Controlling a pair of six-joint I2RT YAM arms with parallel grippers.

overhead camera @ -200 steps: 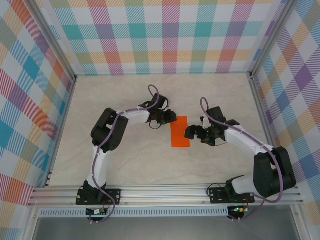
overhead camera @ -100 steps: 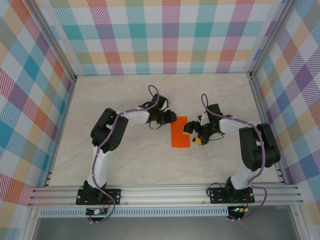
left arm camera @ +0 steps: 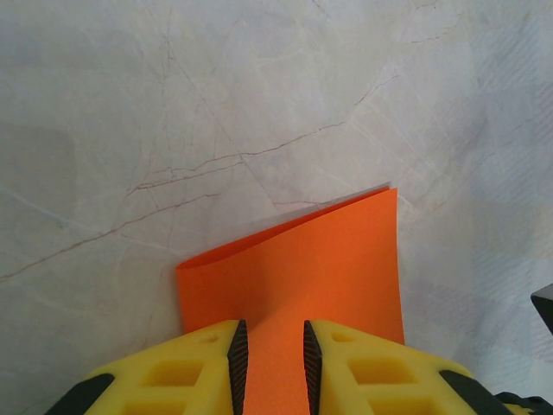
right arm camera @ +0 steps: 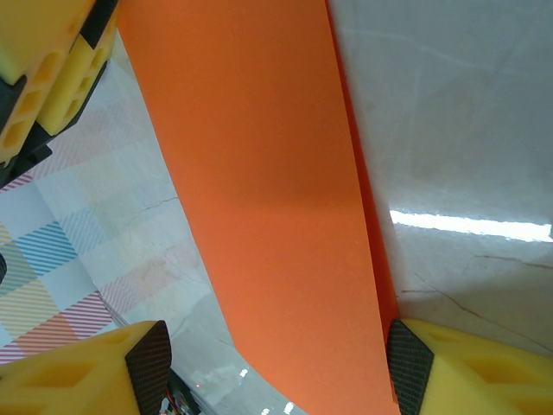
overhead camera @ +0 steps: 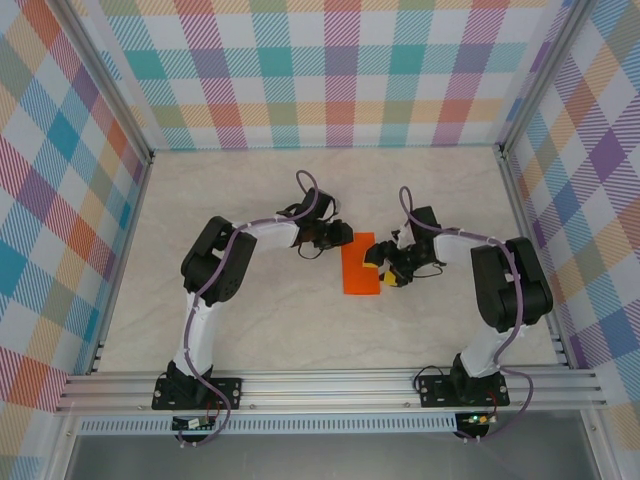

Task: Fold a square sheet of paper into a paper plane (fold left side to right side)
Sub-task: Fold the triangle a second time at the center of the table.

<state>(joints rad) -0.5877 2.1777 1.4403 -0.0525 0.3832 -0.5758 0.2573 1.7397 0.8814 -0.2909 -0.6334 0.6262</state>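
Left pincer (left arm camera: pixel 270 367) rests at the far left corner of the orange paper (left arm camera: pixel 320 268), and the right pincer (overhead camera: pixel 377 262) is at the paper's right edge.

I see the paper in the middle of the table (overhead camera: pixel 250 190), folded in half into a tall strip. Two layers show along its right side. Bare table lies all around it. The checked walls (overhead camera: pixel 340 70) on three sides are well apart from it, and so is the metal rail (overhead camera: pixel 330 385) at the near edge. One arm comes in from the left and one from the right, so the room in front of the paper and behind it is free.

On the left pincer, the two yellow fingers (left arm camera: pixel 194 367) stand just a crack apart, and I see orange through the crack. I cannot tell if the tips press on the paper. On my right wrist view, the right pincer is wide open. The strip runs between its two fingers, and one finger sits right by the paper's edge. It grips nothing.
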